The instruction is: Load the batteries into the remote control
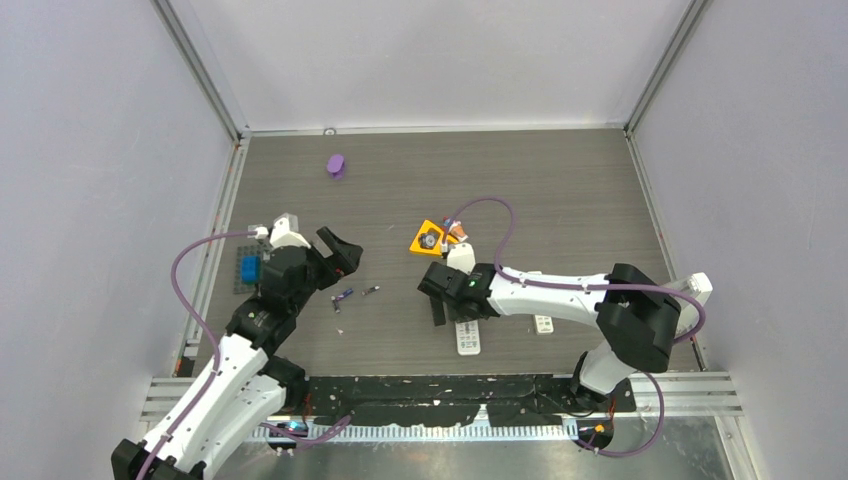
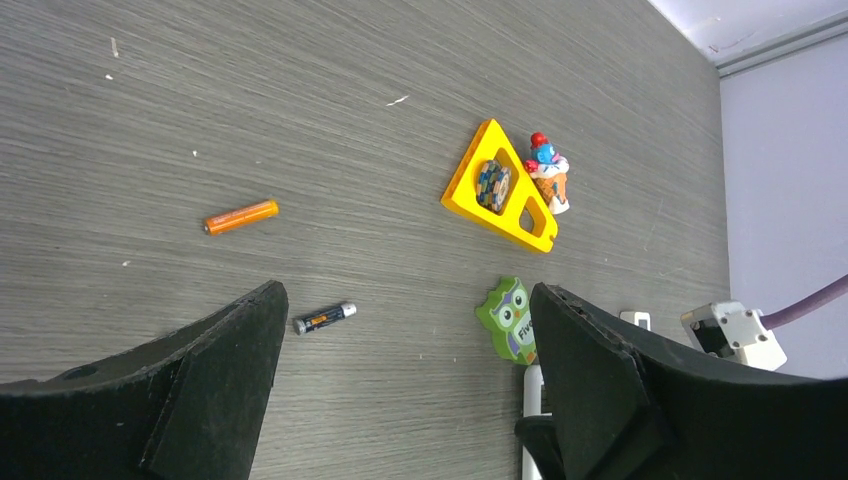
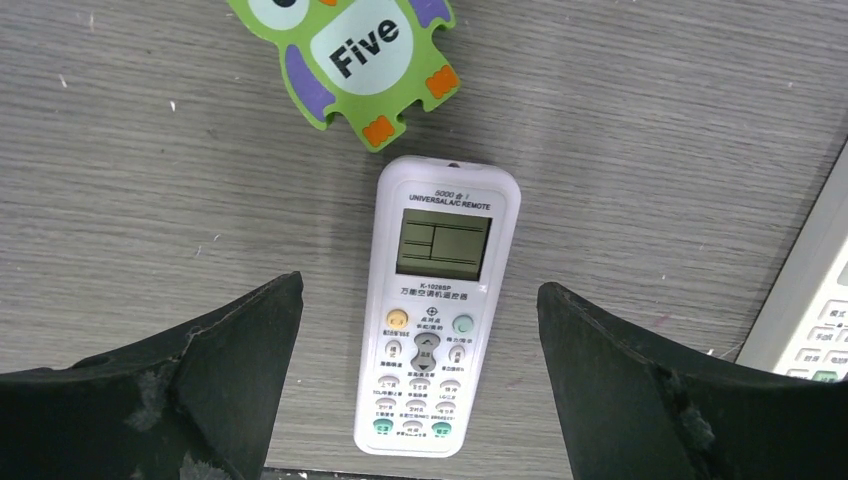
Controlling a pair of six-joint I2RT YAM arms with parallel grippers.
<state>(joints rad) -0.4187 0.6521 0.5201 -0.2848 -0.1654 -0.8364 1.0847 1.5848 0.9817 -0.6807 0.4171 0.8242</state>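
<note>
Right pincer (image 3: 418, 288) spread astride face-up remote (image 3: 437, 310), long axis and display toward owl (image 3: 345, 50).

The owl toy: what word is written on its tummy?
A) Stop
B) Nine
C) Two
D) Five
D: in the right wrist view the green owl toy has "Five" printed on its white tummy, near the top end of the white remote control.
</note>
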